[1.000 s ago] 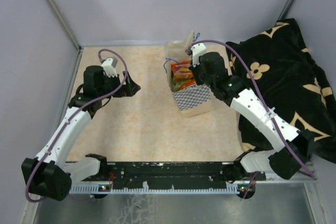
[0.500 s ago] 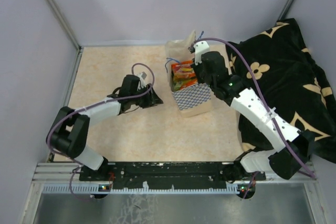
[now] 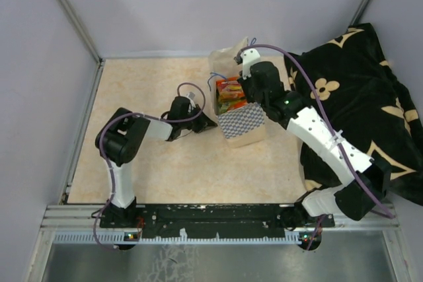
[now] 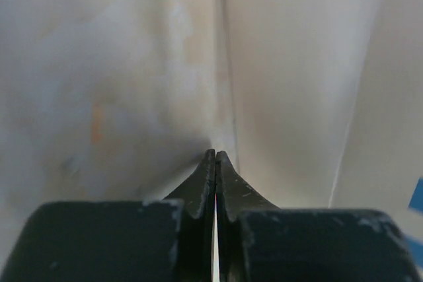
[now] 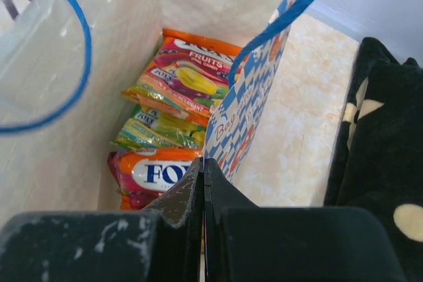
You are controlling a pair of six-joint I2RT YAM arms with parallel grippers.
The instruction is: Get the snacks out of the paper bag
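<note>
On the near half of the table [image 3: 152, 163] nothing of the task lies yet; every packet we can see is inside the bag. A little farther in, the left gripper [image 3: 206, 122] sits low against the left outer wall of the paper bag [image 3: 241, 123]. Its wrist view shows the jaws pressed together with plain beige paper right at the tips, and we cannot tell whether a fold is caught between them.

The bag stands mid-table with its mouth upward and its checked side facing near. At the mouth, the right gripper [image 3: 243, 89] points down into the opening. Its jaws are closed too, and as far as we can judge they pinch the rim of the checked wall.

The snacks [image 5: 178, 87] lie stacked flat just beyond and below those right fingertips, orange on top, green under it, another orange nearest, their long sides running across the bag. So the right arm is much the nearer. The left is cut off from them by the paper wall and would, we think, have to come over the rim.

Far right, the black cloth [image 3: 357, 97] lies apart from the bag.
</note>
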